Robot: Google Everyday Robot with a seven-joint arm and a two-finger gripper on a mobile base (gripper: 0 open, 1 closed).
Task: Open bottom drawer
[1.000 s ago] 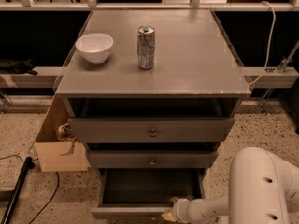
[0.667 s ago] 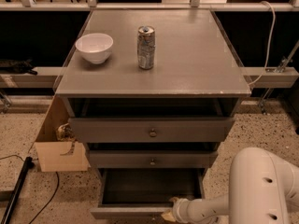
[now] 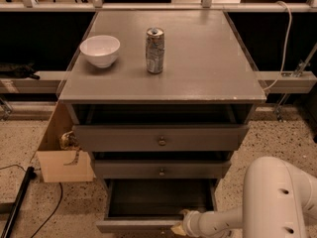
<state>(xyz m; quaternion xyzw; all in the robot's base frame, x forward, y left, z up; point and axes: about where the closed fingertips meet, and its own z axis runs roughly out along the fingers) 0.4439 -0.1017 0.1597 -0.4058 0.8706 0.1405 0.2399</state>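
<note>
The bottom drawer [image 3: 133,226] is the lowest of three grey drawers and stands pulled out, with its dark inside [image 3: 159,196] showing. Its thin front runs along the bottom edge of the view; its knob just shows. My gripper [image 3: 177,228] is at the right part of that front, at the end of my white arm [image 3: 277,202], which reaches in from the lower right. The middle drawer [image 3: 161,171] and the top drawer [image 3: 161,141] above it each show a small round knob and stick out a little.
A white bowl [image 3: 100,50] and a silver drinks can [image 3: 154,50] stand on the grey cabinet top [image 3: 208,68]. An open cardboard box [image 3: 62,157] sits on the speckled floor to the left. A dark cable and pole [image 3: 17,202] lie at the lower left.
</note>
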